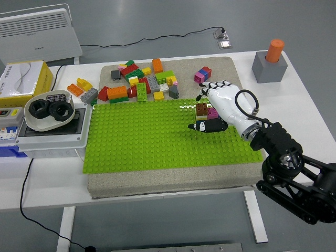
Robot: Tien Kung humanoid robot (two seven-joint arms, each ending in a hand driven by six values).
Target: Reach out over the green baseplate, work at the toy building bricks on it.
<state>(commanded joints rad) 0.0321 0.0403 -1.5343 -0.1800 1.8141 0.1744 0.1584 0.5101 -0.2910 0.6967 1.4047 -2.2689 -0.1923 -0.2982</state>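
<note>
The green baseplate (147,136) lies on a beige pad in the middle of the table. A small stack of bricks (200,110), brown on top with pink and yellow parts, stands on its right back area. My right hand (205,107), white with black fingertips, comes in from the lower right and wraps this stack. Its fingers (214,85) curl over the far side and the thumb (202,126) presses on the near side. The palm hides the right part of the stack. My left arm is out of sight.
A pile of loose bricks (142,81) lies on the pad behind the baseplate, with a pink-purple brick (202,75) apart to its right. A grey block with an orange cylinder (269,65) stands back right. A white box with a bowl of black rings (50,110) sits left.
</note>
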